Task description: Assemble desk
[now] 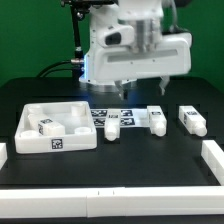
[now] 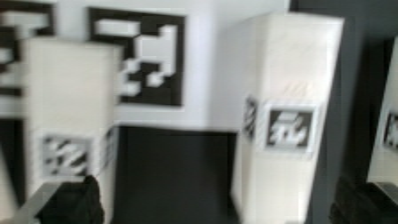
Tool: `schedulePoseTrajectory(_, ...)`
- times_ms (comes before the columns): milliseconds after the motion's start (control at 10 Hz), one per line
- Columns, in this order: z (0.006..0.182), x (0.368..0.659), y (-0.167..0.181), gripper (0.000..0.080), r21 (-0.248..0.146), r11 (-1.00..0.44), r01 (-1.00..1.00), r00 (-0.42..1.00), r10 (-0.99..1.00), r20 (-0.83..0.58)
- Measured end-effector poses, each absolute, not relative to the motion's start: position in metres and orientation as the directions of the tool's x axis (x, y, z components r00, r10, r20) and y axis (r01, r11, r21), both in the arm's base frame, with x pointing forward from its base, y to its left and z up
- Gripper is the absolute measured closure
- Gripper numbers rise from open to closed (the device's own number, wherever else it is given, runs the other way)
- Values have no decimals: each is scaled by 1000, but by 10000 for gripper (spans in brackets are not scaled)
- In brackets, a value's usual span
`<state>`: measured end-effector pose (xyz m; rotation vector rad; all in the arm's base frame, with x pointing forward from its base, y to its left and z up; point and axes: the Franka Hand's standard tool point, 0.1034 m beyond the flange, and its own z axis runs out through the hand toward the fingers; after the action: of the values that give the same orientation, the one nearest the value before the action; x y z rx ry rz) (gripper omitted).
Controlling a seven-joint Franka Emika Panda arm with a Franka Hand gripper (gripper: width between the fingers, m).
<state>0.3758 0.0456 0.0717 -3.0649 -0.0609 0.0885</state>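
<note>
Gripper (image 1: 138,90) hangs empty, fingers apart, over the marker board (image 1: 128,112) between two legs lying flat, likely choosing one to grasp; the desk panel (image 1: 30,140) sits rim-up at the exterior view's left, ready for legs.

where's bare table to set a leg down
Free: the black tabletop on the camera side of the short white bar legs, between the white rimmed panel and the white edge rail at the exterior view's right. Crowded: the legs' row around the marker board.
</note>
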Motion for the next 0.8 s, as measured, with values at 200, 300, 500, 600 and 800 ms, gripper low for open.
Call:
schedulePoseTrajectory(200,67,374,49,151,-73,-997,14,997,19,-68)
schedulePoseTrajectory(300,67,374,49,150,-73,-997,12,998,17,-68)
schedulePoseTrajectory(500,63,370,35,150,-75,-992,100,992,105,-63)
schedulePoseTrajectory(600,60,364,11,150,-77,-981,180,981,185,-60)
schedulePoseTrajectory(800,56,361,-14,150,-72,-981,178,982,182,-57)
